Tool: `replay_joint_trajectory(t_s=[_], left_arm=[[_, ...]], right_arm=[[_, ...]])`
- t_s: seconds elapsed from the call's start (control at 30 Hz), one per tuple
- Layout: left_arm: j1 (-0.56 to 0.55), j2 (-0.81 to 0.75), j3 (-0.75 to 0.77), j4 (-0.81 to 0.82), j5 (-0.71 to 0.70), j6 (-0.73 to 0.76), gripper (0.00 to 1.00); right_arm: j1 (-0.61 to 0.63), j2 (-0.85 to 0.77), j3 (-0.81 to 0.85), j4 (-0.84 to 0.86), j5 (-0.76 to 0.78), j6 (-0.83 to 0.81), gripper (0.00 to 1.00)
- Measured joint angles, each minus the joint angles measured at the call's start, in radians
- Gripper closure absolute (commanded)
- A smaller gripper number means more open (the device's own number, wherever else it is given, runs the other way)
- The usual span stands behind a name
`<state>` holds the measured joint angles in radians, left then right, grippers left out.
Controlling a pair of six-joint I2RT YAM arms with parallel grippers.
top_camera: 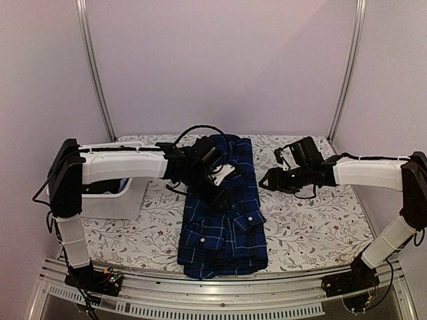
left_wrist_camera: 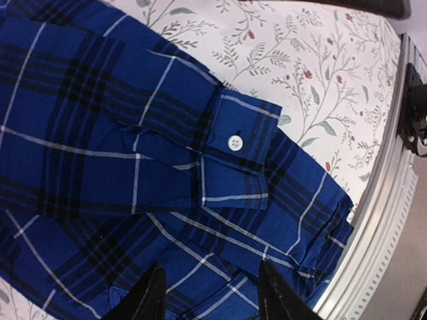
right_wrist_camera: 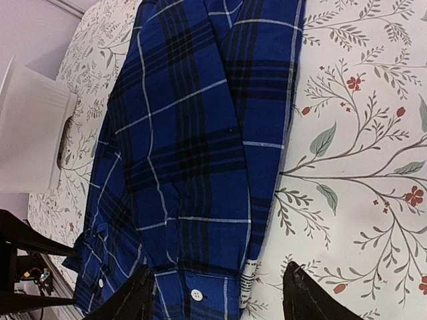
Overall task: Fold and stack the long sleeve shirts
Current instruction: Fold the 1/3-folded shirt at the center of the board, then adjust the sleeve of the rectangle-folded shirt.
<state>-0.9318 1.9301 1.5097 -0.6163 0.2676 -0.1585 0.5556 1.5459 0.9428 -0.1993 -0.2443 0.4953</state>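
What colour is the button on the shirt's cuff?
The button is white; left wrist view shows it best.

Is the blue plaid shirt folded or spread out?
Partly folded: the shirt lies as a narrow strip, a cuffed sleeve laid over its body.

Long sleeve shirt (top_camera: 223,220), worktop centre: deep blue plaid with broad black bands and thin white lines. Cuff button (left_wrist_camera: 234,142): white. Worktop (top_camera: 313,233) cover: white, printed with grey-green leafy vines and small red flowers. Bin (top_camera: 113,200) at left edge: white. Left arm (top_camera: 123,165) and right arm (top_camera: 367,172): white shells, black joints. Rail (top_camera: 220,293) along near edge: silver.
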Motion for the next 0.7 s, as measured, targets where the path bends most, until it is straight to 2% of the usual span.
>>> replay_joint_trajectory(t_s=[0.23,0.43,0.7], left_arm=[[0.059,-0.076,-0.173,0.107,-0.109,-0.209,0.55],[0.15,-0.126,-0.286,0.176,-0.18,-0.372,0.55],[0.168,-0.157,-0.357,0.243,-0.165,-0.444,0.55]], right_arm=[[0.099,-0.019,-0.076,-0.02,0.035,-0.031,0.5],[0.117,-0.021,-0.159,-0.026,0.04,-0.027,0.56],[0.116,-0.003,-0.165,0.008,-0.002,-0.019,0.63]])
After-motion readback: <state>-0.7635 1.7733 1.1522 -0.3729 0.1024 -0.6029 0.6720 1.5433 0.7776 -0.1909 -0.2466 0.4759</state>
